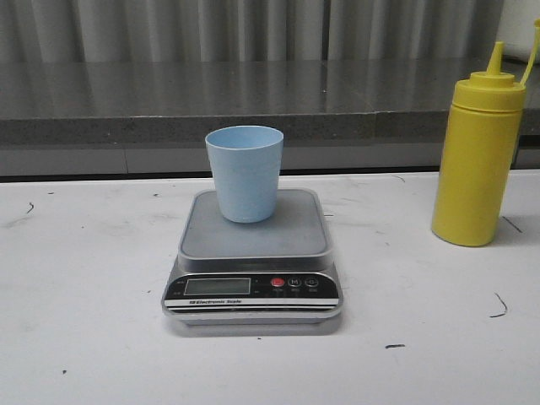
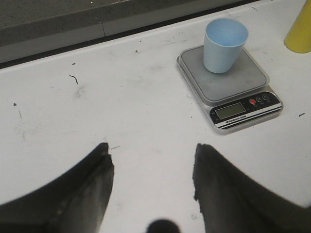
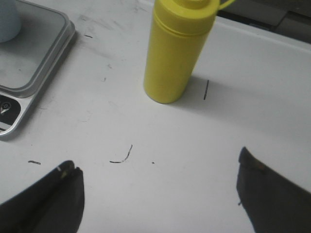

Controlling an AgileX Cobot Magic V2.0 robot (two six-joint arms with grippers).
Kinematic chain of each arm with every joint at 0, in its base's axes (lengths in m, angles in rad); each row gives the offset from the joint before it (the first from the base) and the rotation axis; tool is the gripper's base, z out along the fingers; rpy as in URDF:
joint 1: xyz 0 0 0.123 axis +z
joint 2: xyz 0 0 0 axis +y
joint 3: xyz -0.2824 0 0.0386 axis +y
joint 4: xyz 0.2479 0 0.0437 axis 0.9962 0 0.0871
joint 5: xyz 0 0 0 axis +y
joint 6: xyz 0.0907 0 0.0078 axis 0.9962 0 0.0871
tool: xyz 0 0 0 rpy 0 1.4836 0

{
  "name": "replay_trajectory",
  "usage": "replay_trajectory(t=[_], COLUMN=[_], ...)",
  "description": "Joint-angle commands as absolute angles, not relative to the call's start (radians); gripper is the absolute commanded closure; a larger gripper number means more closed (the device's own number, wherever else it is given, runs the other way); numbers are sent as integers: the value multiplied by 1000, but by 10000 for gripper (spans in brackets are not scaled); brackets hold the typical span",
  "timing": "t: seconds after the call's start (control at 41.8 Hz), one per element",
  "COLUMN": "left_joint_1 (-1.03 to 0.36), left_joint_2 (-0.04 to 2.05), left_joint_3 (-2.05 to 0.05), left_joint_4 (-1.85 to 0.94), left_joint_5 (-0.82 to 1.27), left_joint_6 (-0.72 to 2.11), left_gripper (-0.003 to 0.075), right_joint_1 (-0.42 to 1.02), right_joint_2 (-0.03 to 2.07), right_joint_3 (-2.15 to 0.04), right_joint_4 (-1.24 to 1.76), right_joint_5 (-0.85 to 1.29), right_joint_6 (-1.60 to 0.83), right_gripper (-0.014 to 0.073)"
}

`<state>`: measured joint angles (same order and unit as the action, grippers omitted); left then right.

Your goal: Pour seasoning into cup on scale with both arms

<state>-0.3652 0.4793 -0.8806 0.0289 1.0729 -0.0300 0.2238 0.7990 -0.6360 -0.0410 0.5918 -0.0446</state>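
White table [image 1: 84, 337]: one scale [image 1: 253, 278], one cup [image 1: 245, 173], one seasoning [image 1: 477, 160].

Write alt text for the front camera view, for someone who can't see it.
A pale blue cup stands upright on the platform of a silver digital kitchen scale at the centre of a white table. A tall yellow squeeze bottle stands upright on the table to the right, apart from the scale. No robot arm shows.
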Motion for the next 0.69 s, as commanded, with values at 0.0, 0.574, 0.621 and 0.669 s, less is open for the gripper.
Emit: replay_trajectory(t=[0.0,0.574,0.621,0.669], left_joint_1=[-362,-362,-362,-362], left_joint_2=[485,485,485,485], left_joint_3=[-903,-903,-903,-903], left_joint_4=[27,27,27,27], left_joint_5=[999,999,999,999], left_joint_6=[-43,-43,-43,-43], left_gripper=[356,356,356,356], right_joint_1=[235,235,235,235], right_joint_2=[859,1182,1212,1245], right_joint_3=[-676,-451,-430,-415], right_joint_4=[-21,87,87,87], right_joint_5=[474,-291,-361,-429], right_joint_6=[-59,-59,-59,-59], right_gripper=[-50,-50,-50,-50])
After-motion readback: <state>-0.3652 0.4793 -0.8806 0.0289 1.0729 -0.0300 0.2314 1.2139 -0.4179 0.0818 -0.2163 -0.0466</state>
